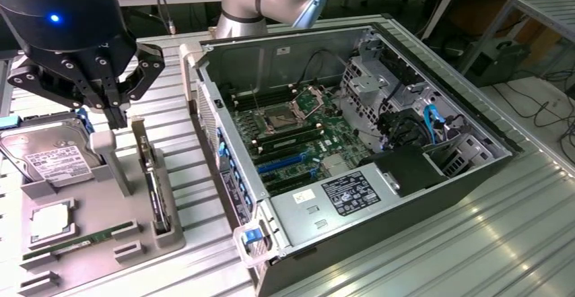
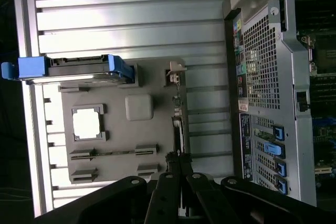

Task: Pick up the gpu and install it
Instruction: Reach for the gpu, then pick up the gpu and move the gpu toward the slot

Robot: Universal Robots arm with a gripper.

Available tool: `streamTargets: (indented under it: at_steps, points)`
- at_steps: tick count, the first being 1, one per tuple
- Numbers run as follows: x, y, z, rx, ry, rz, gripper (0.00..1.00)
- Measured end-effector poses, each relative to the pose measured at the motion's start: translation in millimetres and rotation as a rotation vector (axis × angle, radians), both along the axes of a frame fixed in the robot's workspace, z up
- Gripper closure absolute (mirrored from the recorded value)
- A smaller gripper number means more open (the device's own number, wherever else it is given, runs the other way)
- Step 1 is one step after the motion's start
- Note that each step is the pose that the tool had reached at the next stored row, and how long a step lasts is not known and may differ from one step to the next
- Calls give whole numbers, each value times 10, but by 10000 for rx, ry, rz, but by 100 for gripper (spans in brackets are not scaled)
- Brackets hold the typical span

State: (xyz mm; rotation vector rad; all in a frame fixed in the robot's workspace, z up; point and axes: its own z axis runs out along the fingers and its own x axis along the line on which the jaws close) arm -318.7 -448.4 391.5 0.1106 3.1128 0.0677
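Observation:
The gpu (image 1: pixel 155 188) stands on its edge in a slot of the grey holder tray (image 1: pixel 108 206), its silvery bracket (image 1: pixel 139 134) at the far end. In the wrist view the gpu (image 2: pixel 179 121) shows as a thin dark strip, with the bracket (image 2: pixel 175 73) at one end. My gripper (image 1: pixel 118 116) hangs above the tray, just to the exterior view's left of the bracket and clear of the card. Its fingers are shut with nothing between them. In the wrist view the gripper (image 2: pixel 178 160) lines up over the card's other end.
A hard drive (image 1: pixel 40 150) with blue rails, a CPU (image 1: pixel 52 220) and a green RAM stick (image 1: pixel 83 240) also sit in the tray. The open computer case (image 1: pixel 359 142) lies to the exterior view's right, motherboard (image 1: pixel 297 142) exposed, blue slots (image 1: pixel 283 162) near its wall.

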Motion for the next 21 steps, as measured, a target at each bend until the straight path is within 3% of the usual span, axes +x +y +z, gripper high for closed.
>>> streamTargets:
  at_steps: [13, 14, 15, 17, 19, 20, 21]
  points:
    - [0, 0, 0, 0, 0, -1, 85]
    - [0, 0, 0, 0, 0, 0, 79]
    - [0, 0, 0, 0, 0, -1, 67]
    - [0, 0, 0, 0, 0, -1, 55]
    - [0, 0, 0, 0, 0, 0, 55]
    - [0, 0, 0, 0, -1, -1, 43]
    - [0, 0, 0, 0, 0, 0, 37]
